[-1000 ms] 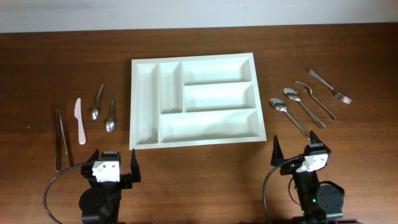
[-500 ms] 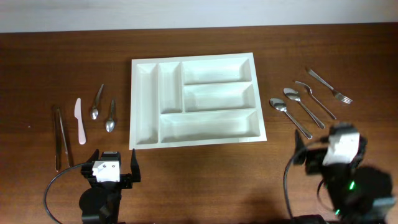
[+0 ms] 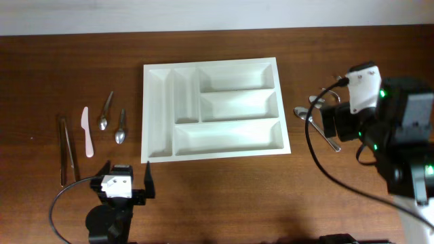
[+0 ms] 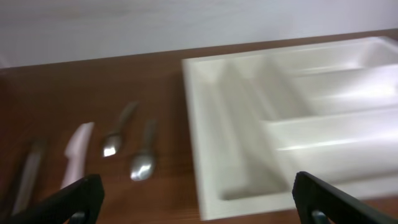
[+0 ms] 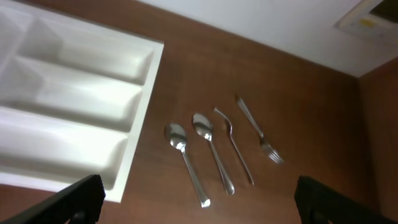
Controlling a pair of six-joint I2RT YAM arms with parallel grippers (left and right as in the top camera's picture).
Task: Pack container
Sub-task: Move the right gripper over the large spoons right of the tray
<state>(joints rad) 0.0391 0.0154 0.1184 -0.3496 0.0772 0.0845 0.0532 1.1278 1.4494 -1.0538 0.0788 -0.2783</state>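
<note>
The container, a white tray (image 3: 203,156) with several compartments, lies mid-table with nothing in it. It also shows in the left wrist view (image 4: 193,124) and the right wrist view (image 5: 142,115). My left gripper (image 3: 124,171) rests open near the front edge, just ahead of the tray's near left corner (image 4: 196,186). The right gripper (image 3: 347,120) hangs open above the cutlery right of the tray, with nothing between its fingers (image 5: 196,193). Below it lie two spoons (image 5: 186,165) (image 5: 213,152), a slim curved piece (image 5: 236,149) and a fork (image 5: 258,134).
Left of the tray lie two spoons (image 3: 106,112) (image 3: 121,129), a pale plastic knife (image 3: 87,132) and two long thin metal pieces (image 3: 66,149). From overhead, my right arm covers most of the right-hand cutlery; two spoon bowls (image 3: 300,112) still show.
My right arm has lifted from the front edge and swung back over the cutlery right of the tray. The left arm and all the cutlery have stayed put.
</note>
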